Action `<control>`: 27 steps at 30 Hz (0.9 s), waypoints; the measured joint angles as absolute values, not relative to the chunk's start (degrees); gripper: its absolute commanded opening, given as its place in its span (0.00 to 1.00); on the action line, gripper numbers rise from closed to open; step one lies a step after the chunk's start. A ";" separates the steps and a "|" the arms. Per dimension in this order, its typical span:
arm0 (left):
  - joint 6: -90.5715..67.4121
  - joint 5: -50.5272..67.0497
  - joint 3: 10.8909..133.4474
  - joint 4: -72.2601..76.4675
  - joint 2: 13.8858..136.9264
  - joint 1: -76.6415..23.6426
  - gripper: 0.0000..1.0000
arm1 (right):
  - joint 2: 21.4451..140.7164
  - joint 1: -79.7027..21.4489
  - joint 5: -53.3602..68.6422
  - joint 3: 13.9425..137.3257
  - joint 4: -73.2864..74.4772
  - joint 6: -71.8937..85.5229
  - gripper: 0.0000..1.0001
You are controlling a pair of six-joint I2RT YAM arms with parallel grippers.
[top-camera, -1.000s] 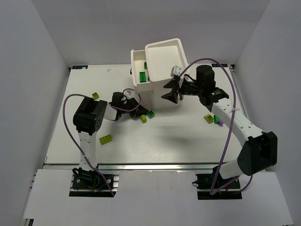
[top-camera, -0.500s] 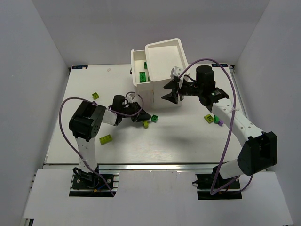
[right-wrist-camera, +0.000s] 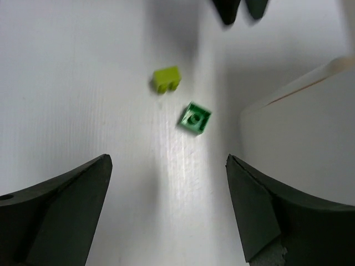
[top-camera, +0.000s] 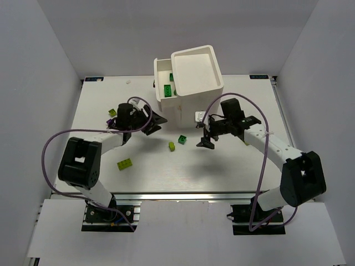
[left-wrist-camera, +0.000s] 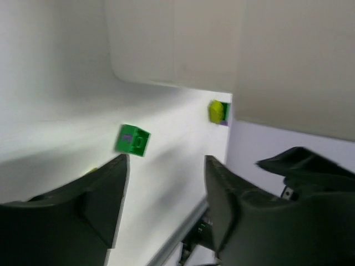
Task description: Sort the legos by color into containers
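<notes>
Right claw (top-camera: 203,137) stands wide open and empty, just right of a dark green lego (top-camera: 181,139) and a small lime lego (top-camera: 172,146) lying apart on the desk (top-camera: 222,172); another lime lego (top-camera: 125,163) lies nearer, at the left. Left claw (top-camera: 155,123), a little farther and to the left, is open too and holds nothing. Farthest stands the white cabinet (top-camera: 197,72), and the drawer (top-camera: 163,71) on its left side has green legos (top-camera: 167,90) inside.
</notes>
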State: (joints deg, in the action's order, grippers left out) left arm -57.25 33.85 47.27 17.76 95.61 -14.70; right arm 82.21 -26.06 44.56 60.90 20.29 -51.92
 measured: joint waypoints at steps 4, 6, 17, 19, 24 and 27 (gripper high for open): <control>-53.43 27.92 47.77 8.60 87.88 -12.60 0.75 | 83.22 -27.92 39.64 56.29 19.03 -53.12 0.85; -51.05 25.61 48.21 4.34 84.51 -11.60 0.75 | 84.16 -29.02 37.21 55.11 16.95 -52.40 0.82; -42.76 8.78 51.57 -20.78 72.07 -7.55 0.81 | 99.94 -35.68 24.40 55.40 1.08 -39.48 0.82; -41.89 5.39 52.01 -24.56 69.60 -7.16 0.82 | 102.50 -36.34 23.51 56.51 -0.27 -37.82 0.82; -40.25 -0.51 54.26 -30.85 64.99 -6.50 0.85 | 106.34 -37.47 20.86 59.35 -3.31 -34.76 0.80; -39.77 -2.74 54.59 -33.50 63.57 -6.22 0.90 | 108.25 -37.98 19.00 61.56 -5.04 -33.15 0.78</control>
